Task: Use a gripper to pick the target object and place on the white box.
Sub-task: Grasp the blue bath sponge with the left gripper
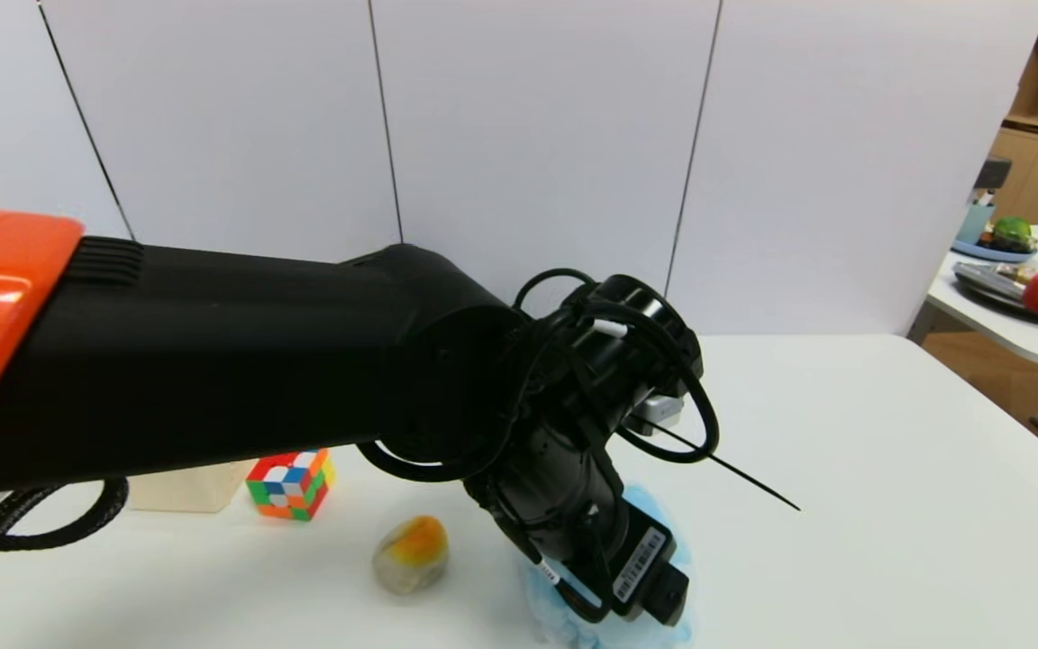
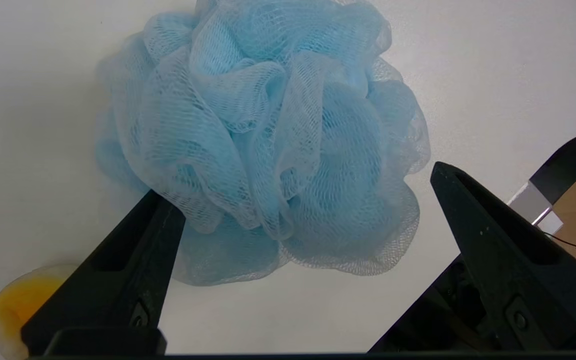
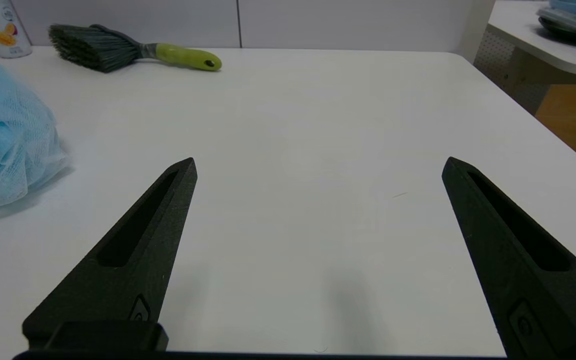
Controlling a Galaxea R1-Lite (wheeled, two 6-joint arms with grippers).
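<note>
The white table point(image 1: 843, 433) is the largest thing, with a wall behind it. The black left arm point(image 1: 285, 361) crosses over it and stands in the way in the head view, hiding much of the white box point(image 1: 181, 489) at the left and part of the blue bath puff point(image 1: 654, 631). Beside the box is a colourful cube point(image 1: 289, 485), and between this cube and the puff lies a small orange-and-grey lump point(image 1: 411, 554).

The right wrist view shows a dark brush point(image 3: 113, 50) with a green handle and a white can point(image 3: 5, 30), both near the wall, which the head view does not show. It also shows the right gripper point(image 3: 320, 167), which is above the table, to the right of the puff, with its jaws wide apart and nothing between them.

The left gripper point(image 2: 300, 182) is over the puff, its jaws released and spread wide; one fingertip overlaps the puff's edge, but whether it touches cannot be told. The puff rests on the table, round, light blue and fluffy, with many loose folds of fine net and thin, whitish edges.
</note>
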